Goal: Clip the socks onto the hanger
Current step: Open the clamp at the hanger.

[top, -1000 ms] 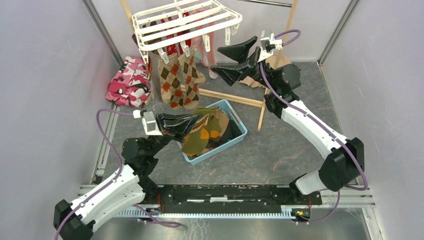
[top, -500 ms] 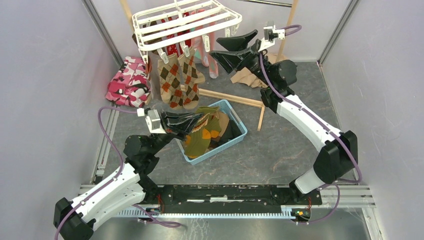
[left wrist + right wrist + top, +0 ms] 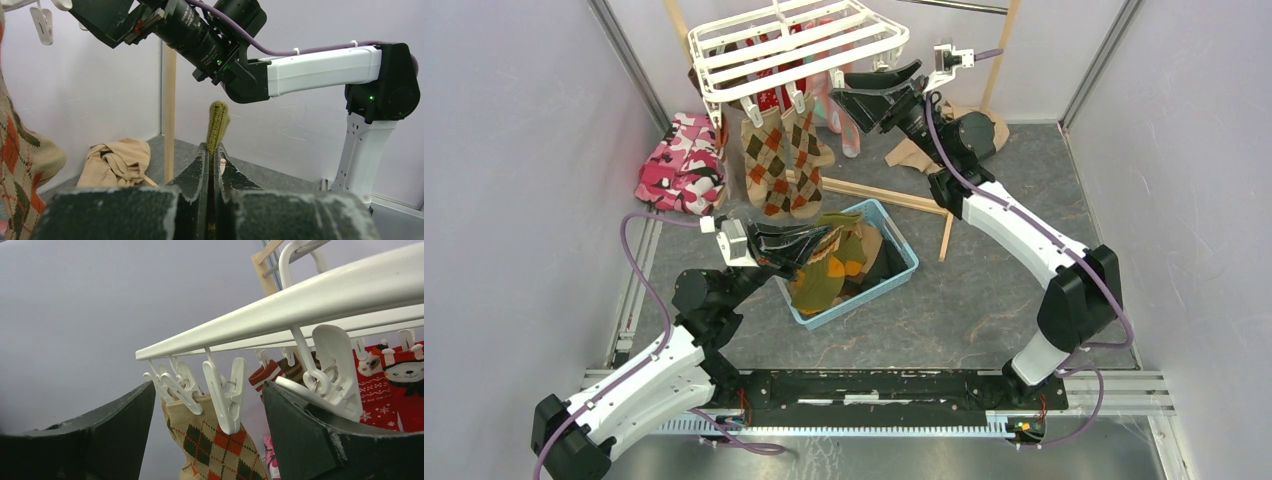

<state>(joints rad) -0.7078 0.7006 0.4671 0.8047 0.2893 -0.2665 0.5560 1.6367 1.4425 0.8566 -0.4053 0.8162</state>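
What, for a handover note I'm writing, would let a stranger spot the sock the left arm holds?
Find the blue basket in the middle of the floor, in front of the white hanger. Over its left edge in the top view, the left fingers are shut on one sock hanging above it. It is olive green with orange patches, unlike the argyle socks clipped to the hanger.

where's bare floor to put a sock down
Bare floor lies between the basket and the base rail, and between the right arm and the right wall. It is crowded at the back left: hanger, socks, pink garment and wooden rack sit close together.
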